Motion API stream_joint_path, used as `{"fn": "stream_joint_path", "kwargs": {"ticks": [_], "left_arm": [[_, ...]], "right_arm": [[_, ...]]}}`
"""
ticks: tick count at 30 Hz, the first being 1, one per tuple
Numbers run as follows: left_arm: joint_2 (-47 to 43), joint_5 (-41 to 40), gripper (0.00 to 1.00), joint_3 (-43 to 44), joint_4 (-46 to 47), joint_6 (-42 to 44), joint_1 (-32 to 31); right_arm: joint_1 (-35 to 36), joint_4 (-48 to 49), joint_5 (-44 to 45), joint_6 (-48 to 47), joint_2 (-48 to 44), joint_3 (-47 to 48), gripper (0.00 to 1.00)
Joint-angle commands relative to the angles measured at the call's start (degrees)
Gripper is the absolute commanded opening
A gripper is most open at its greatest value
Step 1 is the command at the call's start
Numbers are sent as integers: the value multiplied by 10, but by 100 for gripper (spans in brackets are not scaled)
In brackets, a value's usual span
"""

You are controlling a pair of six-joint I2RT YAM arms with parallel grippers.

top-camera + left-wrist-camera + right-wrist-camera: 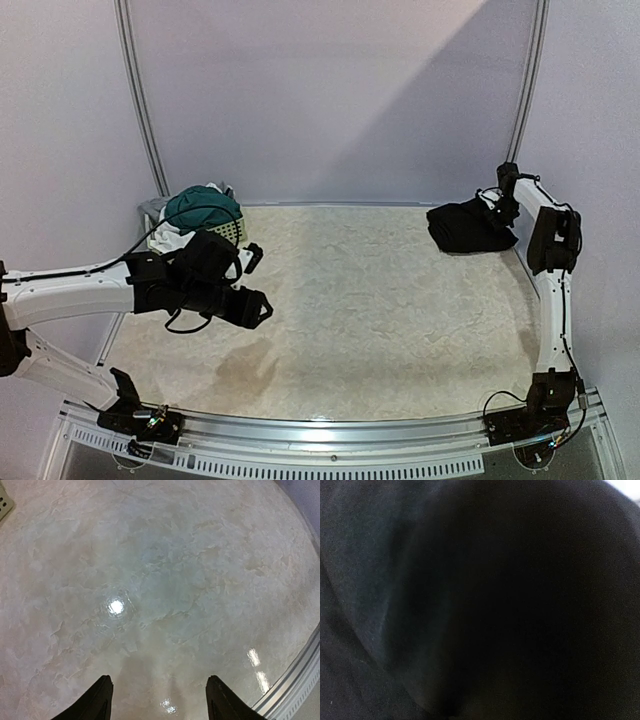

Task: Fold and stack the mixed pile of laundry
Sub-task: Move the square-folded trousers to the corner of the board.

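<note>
Black fabric (480, 600) fills nearly the whole frame — close, blurred, a soft crease running down its left side — with only a pale sliver (632, 486) at the top right corner.

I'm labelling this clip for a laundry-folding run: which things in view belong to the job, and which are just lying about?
Part of the job:
- black trousers, bunched at the far right
- teal shorts, heaped at the far left
- white cloth, under the shorts

Just lying about:
- pale perforated basket, beneath that heap
</note>
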Motion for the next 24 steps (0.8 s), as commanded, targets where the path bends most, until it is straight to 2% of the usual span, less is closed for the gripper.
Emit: {"fn": "stream_joint_path", "kwargs": {"ticks": [1,5,10,12,14,15,18,19,21,24], "left_arm": [[-34,-15,65,9,-26,-5,-14],[-44,-18,64,10,-29,-7,-15],[-50,-19,64,11,-32,-16,-23],[-60,-27,64,8,-33,-21,-29],[-70,-38,65,3,-38,-22,-31],[-75,-48,66,2,-42,-21,-32],[-93,-89,70,13,-63,1,-32],[-99,-107,71,19,-77,12,-32],[-110,-154,74,35,-103,28,-31],[-118,-239,82,62,-150,36,-30]], "right_arm": [[-15,33,48,34,24,10,13],[-21,13,24,69,16,10,12],[-22,-11,3,98,9,9,19],[-22,-17,2,113,5,9,32],[-22,-22,-3,121,0,9,58],[-22,-23,-8,122,-8,9,66],[-23,-16,-49,135,-58,-4,75],[-23,-9,-86,141,-80,-20,80],[-23,9,-130,159,-139,-57,96],[-20,10,-185,192,-239,-94,99]]}}
